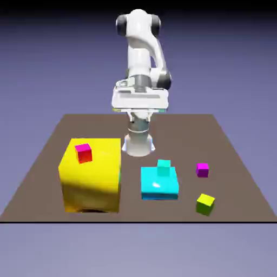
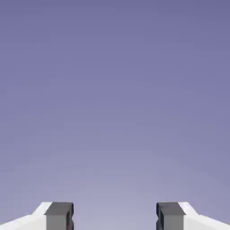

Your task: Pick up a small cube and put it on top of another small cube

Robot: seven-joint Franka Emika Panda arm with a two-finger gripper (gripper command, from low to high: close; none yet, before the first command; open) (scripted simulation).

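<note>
**Two cameras, no shared ground**

The exterior view looks down from above across the whole worktop (image 1: 227,162), at middle distance. The hand view looks along the end effector (image 2: 115,218) at plain backdrop, its fingertips (image 2: 58,215) close at the bottom edge. Nothing overlaps.

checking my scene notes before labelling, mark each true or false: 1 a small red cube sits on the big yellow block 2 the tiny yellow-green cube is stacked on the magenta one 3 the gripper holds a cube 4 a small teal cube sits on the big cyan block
1. The small red cube sits on the big yellow block: true.
2. False: the tiny yellow-green cube lies on the table, apart from the small magenta cube.
3. False: the gripper is open, nothing between its fingers.
4. The small teal cube sits on the big cyan block: true.
</note>
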